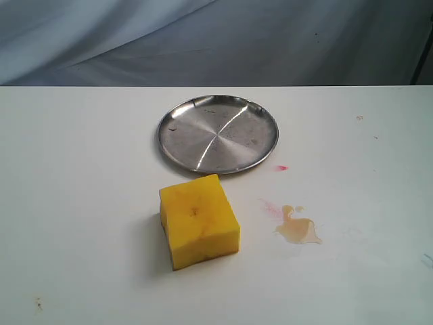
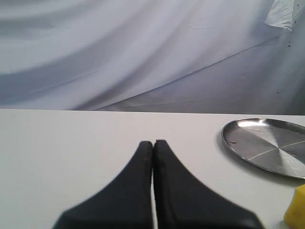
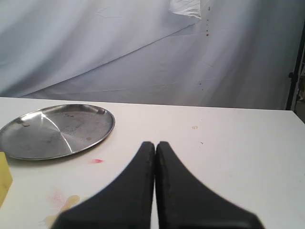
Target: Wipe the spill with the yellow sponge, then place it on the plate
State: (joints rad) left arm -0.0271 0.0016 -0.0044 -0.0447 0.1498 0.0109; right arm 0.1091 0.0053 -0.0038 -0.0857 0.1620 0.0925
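Currently | left gripper [image 2: 153,143] closed, empty, pointing level over table [image 2: 71,143] | right gripper [image 3: 155,144] closed, empty, likewise level

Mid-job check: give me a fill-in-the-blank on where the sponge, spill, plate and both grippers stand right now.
1. In the exterior view the spill lies to the ____ of the yellow sponge.
2. The yellow sponge and the spill are ____ (touching/apart).
3. The yellow sponge rests ____ the plate (on/off).
4. The left gripper and the right gripper are both ____ (open/shut).
Missing words: right; apart; off; shut.
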